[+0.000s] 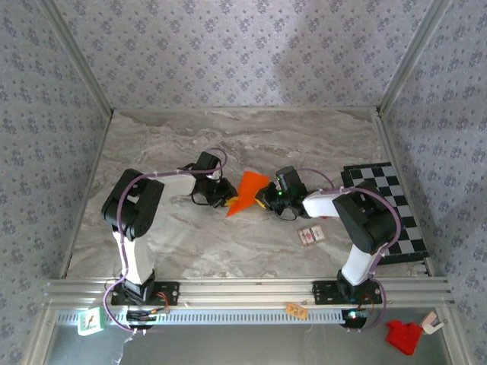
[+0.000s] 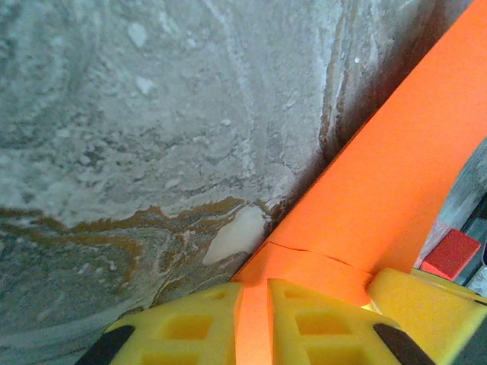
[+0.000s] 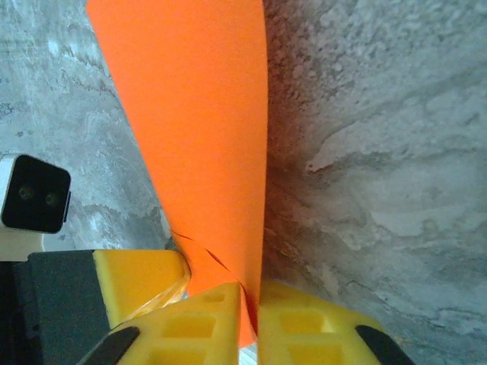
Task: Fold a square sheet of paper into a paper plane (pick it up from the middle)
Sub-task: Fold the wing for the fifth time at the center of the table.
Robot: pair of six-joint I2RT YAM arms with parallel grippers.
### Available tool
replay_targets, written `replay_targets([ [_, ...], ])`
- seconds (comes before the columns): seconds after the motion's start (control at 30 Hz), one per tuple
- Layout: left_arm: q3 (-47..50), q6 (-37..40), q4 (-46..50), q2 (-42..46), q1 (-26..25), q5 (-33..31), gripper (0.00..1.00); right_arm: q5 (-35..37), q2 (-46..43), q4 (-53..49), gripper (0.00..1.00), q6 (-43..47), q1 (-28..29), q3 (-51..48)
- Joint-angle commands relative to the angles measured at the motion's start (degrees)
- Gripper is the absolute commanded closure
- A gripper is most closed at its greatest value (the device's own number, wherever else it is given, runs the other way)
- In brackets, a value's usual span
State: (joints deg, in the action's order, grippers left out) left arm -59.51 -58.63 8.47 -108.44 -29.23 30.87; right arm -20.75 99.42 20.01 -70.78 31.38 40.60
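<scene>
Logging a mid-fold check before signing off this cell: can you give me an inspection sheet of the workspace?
Surface: marbled table, no spills seen.
Job's things: orange paper, creased to a point, lying between both grippers.
Clutter: checkered board at right; small cards by the right arm; red block also by the right arm.
Grippers: left gripper part open and right gripper closing, both at the orange paper.
Cables: purple cables looped along both arms.
Surroundings: patterned walls, metal rail.
</scene>
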Motion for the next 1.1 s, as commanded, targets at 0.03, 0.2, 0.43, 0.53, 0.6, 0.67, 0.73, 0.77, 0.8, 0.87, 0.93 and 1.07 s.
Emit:
replay_targets([
  [0.03, 1.08, -0.52, 1.93, -0.23, 0.58, -1.37, 0.81, 2.20, -1.83, 0.23, 0.92, -0.23, -0.44, -1.14],
  [0.2, 0.31, 1.23, 1.22, 2.42, 0.63, -1.22, 0.75, 2.80, -3.57, -1.64, 0.99, 0.69, -0.54, -0.77],
  [0.43, 0.63, 13.50, 1.54, 9.26, -0.44, -7.09, 0.63, 3.73, -7.99, -7.62, 1.00, 1.28, -1.40, 0.49],
  [0.53, 0.95, 20.92, 1.77, 11.90, -2.27, -10.81, 0.55, 3.79, -9.21, -11.62, 1.00, 1.53, -1.89, 1.83],
  [0.6, 1.44, 25.50, 0.86, 13.50, -3.49, -12.49, 0.49, 3.76, -9.60, -13.53, 1.00, 1.65, -2.02, 2.75],
  [0.67, 2.63, 29.70, -1.17, 14.82, -5.11, -14.74, 0.43, 3.59, -9.81, -14.99, 1.00, 1.22, -2.17, 3.54],
  [0.73, 4.04, 33.10, -3.50, 15.75, -6.35, -15.54, 0.39, 3.57, -10.01, -16.60, 1.00, 1.09, -2.28, 4.37],
  [0.77, 4.86, 34.75, -4.86, 16.10, -7.04, -16.04, 0.38, 3.48, -9.98, -17.46, 1.00, 0.96, -2.37, 4.95],
  [0.8, 5.60, 36.09, -6.07, 16.28, -7.60, -16.44, 0.37, 3.44, -10.04, -17.94, 1.00, 0.91, -2.54, 5.29],
  [0.87, 7.12, 39.75, -8.65, 16.55, -8.97, -17.34, 0.36, 3.05, -10.01, -18.48, 1.00, 0.50, -2.85, 5.86],
  [0.93, 7.99, 43.31, -10.01, 16.52, -10.41, -18.62, 0.35, 2.38, -10.03, -18.70, 1.00, -0.05, -3.20, 6.12],
  [1.07, 9.60, 52.28, -12.74, 16.72, -15.04, -23.13, 0.33, 1.42, -9.97, -19.60, 1.00, -1.01, -3.78, 6.99],
])
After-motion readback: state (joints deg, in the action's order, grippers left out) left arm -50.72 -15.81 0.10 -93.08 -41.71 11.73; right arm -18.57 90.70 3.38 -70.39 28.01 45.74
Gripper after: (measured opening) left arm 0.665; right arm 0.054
